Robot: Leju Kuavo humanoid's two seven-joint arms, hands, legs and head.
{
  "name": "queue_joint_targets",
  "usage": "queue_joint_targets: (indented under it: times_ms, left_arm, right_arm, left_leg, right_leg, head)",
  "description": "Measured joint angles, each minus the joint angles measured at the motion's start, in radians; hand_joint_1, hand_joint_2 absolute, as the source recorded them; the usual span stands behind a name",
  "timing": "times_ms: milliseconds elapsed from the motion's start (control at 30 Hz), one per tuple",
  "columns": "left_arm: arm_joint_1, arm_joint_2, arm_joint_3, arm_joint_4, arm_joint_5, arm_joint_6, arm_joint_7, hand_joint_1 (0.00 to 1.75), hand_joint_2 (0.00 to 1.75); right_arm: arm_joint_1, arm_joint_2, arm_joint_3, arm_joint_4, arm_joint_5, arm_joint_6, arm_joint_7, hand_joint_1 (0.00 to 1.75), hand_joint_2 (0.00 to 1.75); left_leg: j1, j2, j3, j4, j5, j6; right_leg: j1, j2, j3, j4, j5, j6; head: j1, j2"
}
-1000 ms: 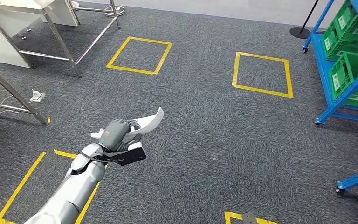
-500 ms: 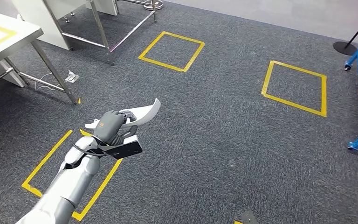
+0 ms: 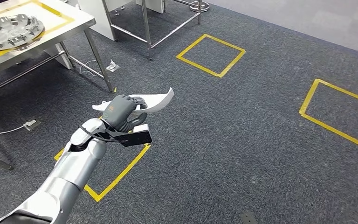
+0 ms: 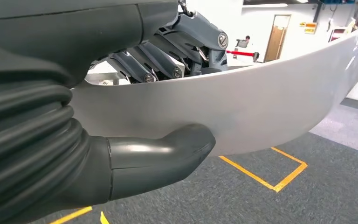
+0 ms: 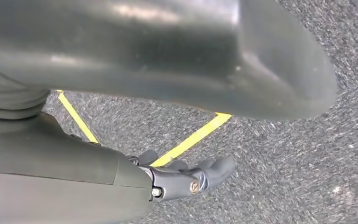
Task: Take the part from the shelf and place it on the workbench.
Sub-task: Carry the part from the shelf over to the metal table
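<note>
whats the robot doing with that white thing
The robot's left hand holds a curved white part out in front of it above the grey carpet. A metal workbench marked with yellow tape stands ahead to its left, with a round metal piece on it. The part is not yet on the bench. The right hand hangs down over the floor, holding nothing.

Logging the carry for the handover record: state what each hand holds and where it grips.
The left hand grips the curved white part near its middle, thumb under it. The right hand holds nothing.
</note>
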State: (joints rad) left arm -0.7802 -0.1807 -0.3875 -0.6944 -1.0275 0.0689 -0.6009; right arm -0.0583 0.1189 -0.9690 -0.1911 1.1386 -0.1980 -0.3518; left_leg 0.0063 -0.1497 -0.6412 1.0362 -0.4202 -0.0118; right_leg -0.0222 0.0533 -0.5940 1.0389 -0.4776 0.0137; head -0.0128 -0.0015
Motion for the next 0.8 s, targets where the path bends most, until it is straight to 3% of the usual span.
queue_joint_targets:
  times_ms: [33,67,133,167,233,267,300,367,433,500,533,600,667,700,733,767,800]
  left_arm:
    - [-0.009,-0.001,-0.006,0.002,-0.006,-0.008,0.000,1.71,1.75]
    - [-0.022,-0.002,-0.014,0.005,-0.011,-0.018,0.001,1.71,1.75]
    - [-0.051,-0.007,-0.033,0.008,-0.019,-0.041,0.002,1.71,1.75]
    - [-0.065,-0.010,-0.044,0.008,-0.021,-0.054,0.003,1.71,1.75]
    - [-0.086,-0.012,-0.062,0.009,-0.022,-0.075,0.006,1.71,1.75]
    - [-0.094,-0.012,-0.070,0.009,-0.022,-0.083,0.007,1.71,1.75]
    - [-0.104,-0.012,-0.076,0.008,-0.022,-0.090,0.008,1.71,1.75]
    - [-0.128,-0.011,-0.085,0.007,-0.019,-0.106,0.005,1.71,1.75]
    - [-0.149,-0.012,-0.094,0.005,-0.013,-0.121,-0.002,1.71,1.75]
    - [-0.159,-0.009,-0.102,0.004,-0.009,-0.135,-0.007,1.71,1.75]
    - [-0.162,-0.006,-0.105,0.003,-0.008,-0.140,-0.007,1.71,1.75]
    - [-0.170,-0.002,-0.112,0.000,-0.005,-0.147,-0.008,1.71,1.75]
    - [-0.177,-0.002,-0.122,0.000,0.003,-0.153,-0.008,1.71,1.75]
    - [-0.178,-0.002,-0.128,0.000,0.008,-0.157,-0.009,1.71,1.75]
    - [-0.177,-0.001,-0.133,0.000,0.014,-0.162,-0.009,1.71,1.75]
    - [-0.177,0.002,-0.138,0.000,0.021,-0.167,-0.009,1.71,1.75]
    - [-0.177,0.005,-0.141,-0.001,0.026,-0.171,-0.009,1.71,1.75]
  right_arm:
    - [-0.001,0.000,-0.001,0.000,-0.001,0.000,-0.002,0.00,0.00]
    - [-0.002,0.000,-0.003,0.000,-0.002,0.000,-0.004,0.00,0.00]
    - [0.001,-0.001,-0.007,0.000,-0.002,0.000,-0.008,0.00,0.00]
    - [0.003,-0.002,-0.009,0.000,-0.002,0.000,-0.010,0.00,0.00]
    - [0.004,-0.003,-0.012,0.000,-0.001,0.000,-0.014,0.00,0.00]
    - [0.003,-0.003,-0.014,0.000,-0.001,0.000,-0.016,0.00,0.00]
    - [0.003,-0.003,-0.015,0.000,0.000,0.000,-0.017,0.00,0.00]
    - [0.003,-0.003,-0.016,0.000,0.001,0.001,-0.018,0.00,0.00]
    - [0.003,-0.003,-0.017,0.000,0.001,0.001,-0.018,0.00,0.00]
    - [0.001,-0.003,-0.017,0.000,0.002,0.002,-0.018,0.00,0.00]
    - [0.000,-0.003,-0.017,0.000,0.003,0.003,-0.018,0.00,0.00]
    - [-0.002,-0.003,-0.017,0.000,0.004,0.004,-0.019,0.00,0.00]
    - [0.001,-0.002,-0.017,0.000,0.005,0.004,-0.020,0.00,0.00]
    - [0.003,-0.003,-0.017,0.000,0.006,0.004,-0.020,0.00,0.00]
    - [0.005,-0.003,-0.017,0.000,0.007,0.005,-0.020,0.00,0.00]
    - [0.006,-0.003,-0.017,0.000,0.009,0.005,-0.020,0.00,0.00]
    - [0.006,-0.003,-0.017,0.000,0.010,0.006,-0.020,0.00,0.00]
  left_leg:
    - [-0.001,0.011,-0.005,0.004,-0.003,-0.006]
    - [-0.003,0.036,-0.016,0.024,-0.016,-0.010]
    - [-0.005,0.107,-0.063,0.125,-0.075,-0.017]
    - [-0.004,0.127,-0.093,0.194,-0.108,-0.020]
    - [0.000,0.141,-0.127,0.277,-0.131,-0.024]
    - [0.002,0.144,-0.119,0.266,-0.116,-0.025]
    - [0.002,0.152,-0.091,0.219,-0.088,-0.024]
    - [-0.005,0.196,-0.018,0.083,-0.036,-0.014]
    - [-0.014,0.227,0.017,0.011,-0.022,0.002]
    - [-0.016,0.208,0.016,0.004,-0.021,0.015]
    - [-0.014,0.195,0.017,0.001,-0.018,0.021]
    - [-0.007,0.169,0.019,-0.007,-0.012,0.033]
    - [-0.004,0.143,0.018,-0.007,-0.010,0.039]
    - [-0.004,0.128,0.017,-0.006,-0.009,0.041]
    - [-0.004,0.112,0.016,-0.005,-0.009,0.041]
    - [-0.004,0.096,0.015,-0.003,-0.009,0.040]
    - [-0.003,0.082,0.015,0.000,-0.009,0.039]
  right_leg:
    - [-0.001,-0.011,0.002,-0.003,0.003,-0.007]
    - [-0.002,-0.023,0.004,-0.007,0.007,-0.014]
    - [-0.001,-0.051,0.005,-0.010,0.009,-0.025]
    - [0.000,-0.066,0.005,-0.010,0.008,-0.028]
    - [0.001,-0.095,0.006,-0.010,0.006,-0.029]
    - [0.001,-0.107,0.007,-0.010,0.005,-0.029]
    - [0.001,-0.120,0.009,-0.009,0.004,-0.027]
    - [0.005,-0.143,0.013,-0.007,-0.002,-0.019]
    - [0.011,-0.165,0.015,-0.005,-0.006,-0.009]
    - [0.014,-0.190,0.021,-0.008,-0.008,0.001]
    - [0.012,-0.187,0.023,-0.005,-0.012,0.006]
    - [0.007,-0.138,0.006,0.040,-0.045,0.016]
    - [0.004,-0.077,-0.050,0.157,-0.101,0.021]
    - [0.004,-0.065,-0.081,0.217,-0.121,0.023]
    - [0.005,-0.059,-0.103,0.254,-0.125,0.023]
    - [0.005,-0.057,-0.109,0.256,-0.111,0.022]
    - [0.003,-0.054,-0.095,0.218,-0.081,0.021]
  head:
    - [-0.001,0.000]
    - [-0.004,0.000]
    - [-0.012,0.000]
    - [-0.015,0.000]
    - [-0.015,0.000]
    - [-0.016,0.000]
    - [-0.016,0.000]
    - [-0.016,0.000]
    - [-0.013,0.000]
    - [-0.009,0.000]
    - [-0.009,0.000]
    - [-0.005,0.000]
    - [0.000,0.000]
    - [0.002,0.000]
    - [0.003,0.000]
    - [0.004,0.000]
    - [0.004,0.000]
